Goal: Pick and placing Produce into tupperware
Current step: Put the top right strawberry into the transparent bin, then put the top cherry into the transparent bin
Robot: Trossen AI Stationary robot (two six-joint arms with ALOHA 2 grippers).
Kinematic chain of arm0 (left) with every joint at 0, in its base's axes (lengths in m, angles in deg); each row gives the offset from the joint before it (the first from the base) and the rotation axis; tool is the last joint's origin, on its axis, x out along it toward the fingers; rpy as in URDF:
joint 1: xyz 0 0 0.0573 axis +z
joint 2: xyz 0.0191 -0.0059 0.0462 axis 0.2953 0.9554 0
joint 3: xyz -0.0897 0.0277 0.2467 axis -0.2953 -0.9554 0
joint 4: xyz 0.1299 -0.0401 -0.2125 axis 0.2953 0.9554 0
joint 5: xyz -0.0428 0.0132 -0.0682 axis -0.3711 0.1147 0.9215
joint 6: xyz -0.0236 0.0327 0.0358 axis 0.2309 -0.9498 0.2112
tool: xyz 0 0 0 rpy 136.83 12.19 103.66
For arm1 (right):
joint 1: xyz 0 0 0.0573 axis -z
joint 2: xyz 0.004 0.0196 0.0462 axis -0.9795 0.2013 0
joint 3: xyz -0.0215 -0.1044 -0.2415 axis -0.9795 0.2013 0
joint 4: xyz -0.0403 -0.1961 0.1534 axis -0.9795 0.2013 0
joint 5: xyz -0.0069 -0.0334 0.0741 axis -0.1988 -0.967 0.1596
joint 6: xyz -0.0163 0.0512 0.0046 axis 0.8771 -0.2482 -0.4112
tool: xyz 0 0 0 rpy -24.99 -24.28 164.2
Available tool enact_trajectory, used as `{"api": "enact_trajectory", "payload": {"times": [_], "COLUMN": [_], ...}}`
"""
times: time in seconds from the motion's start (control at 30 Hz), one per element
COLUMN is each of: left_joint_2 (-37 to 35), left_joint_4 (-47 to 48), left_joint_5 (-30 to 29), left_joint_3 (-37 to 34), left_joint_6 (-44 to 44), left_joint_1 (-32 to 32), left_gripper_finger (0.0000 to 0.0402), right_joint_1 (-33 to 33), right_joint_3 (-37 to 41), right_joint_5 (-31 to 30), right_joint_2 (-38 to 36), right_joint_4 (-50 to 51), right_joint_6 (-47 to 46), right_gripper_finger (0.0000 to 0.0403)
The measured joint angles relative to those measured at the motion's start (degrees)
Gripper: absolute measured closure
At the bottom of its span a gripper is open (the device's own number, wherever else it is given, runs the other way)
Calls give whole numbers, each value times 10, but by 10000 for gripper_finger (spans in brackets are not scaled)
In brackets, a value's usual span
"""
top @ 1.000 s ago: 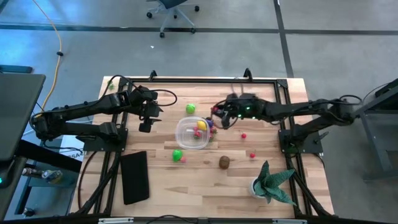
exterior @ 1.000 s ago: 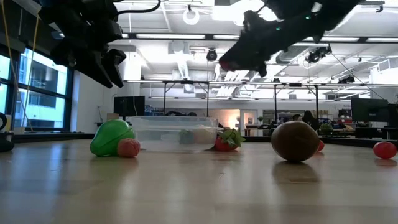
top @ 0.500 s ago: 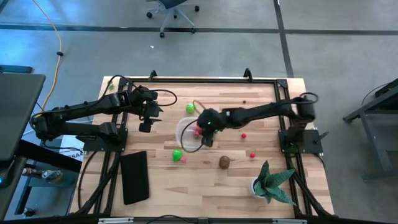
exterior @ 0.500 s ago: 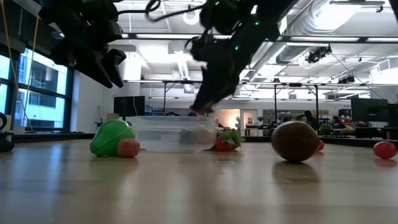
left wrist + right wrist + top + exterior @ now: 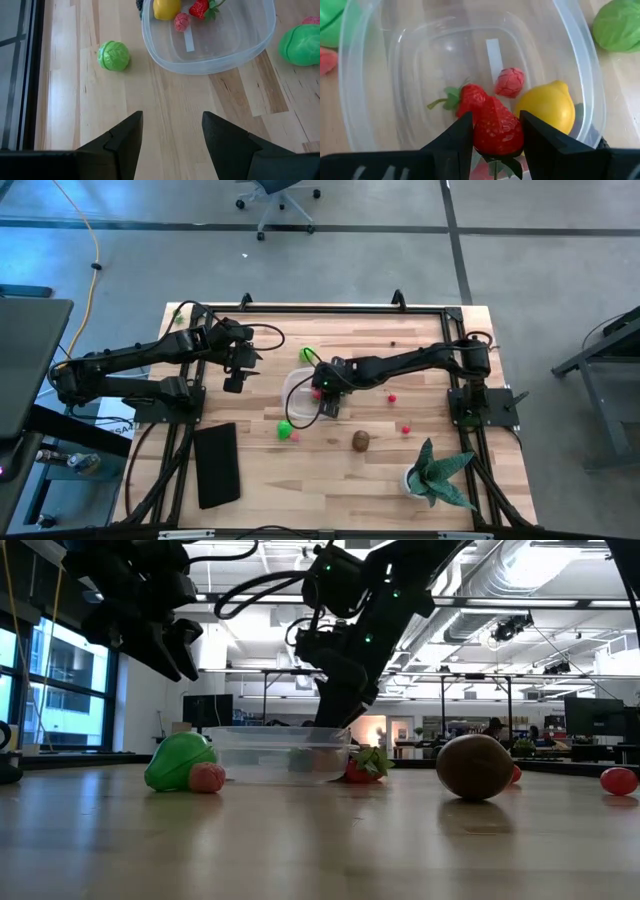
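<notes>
The clear tub (image 5: 470, 30) is sitting mid-table, now holding a strawberry (image 5: 470, 97), a pink fruit (image 5: 510, 82) and a lemon (image 5: 545, 106). The right gripper (image 5: 492, 131), which was beside the tub a second ago, is now reaching over its rim, fingers clamping a second strawberry (image 5: 495, 125). The left gripper (image 5: 172, 145) is hovering with fingers parted over bare wood (image 5: 170, 95) near the tub. A green cabbage (image 5: 113, 55) is lying just outside the wall.

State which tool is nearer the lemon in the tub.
Right. The right tool, holding a strawberry, hangs over the tub beside the lemon; the left tool waits outside the tub.
</notes>
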Motion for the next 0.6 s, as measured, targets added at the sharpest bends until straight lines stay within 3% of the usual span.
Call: {"api": "enact_trajectory", "payload": {"times": [0.4,0.6], "left_joint_2": [0,0], "left_joint_4": [0,0], "left_joint_5": [0,0], "left_joint_3": [0,0], "left_joint_6": [0,0], "left_joint_1": [0,0], "left_gripper_finger": [208,208], "right_joint_1": [6,6], "right_joint_3": [1,1], "right_joint_5": [0,-1], "right_joint_2": [0,0], "right_joint_4": [4,0], "right_joint_6": [3,4], "right_gripper_finger": [226,218]}}
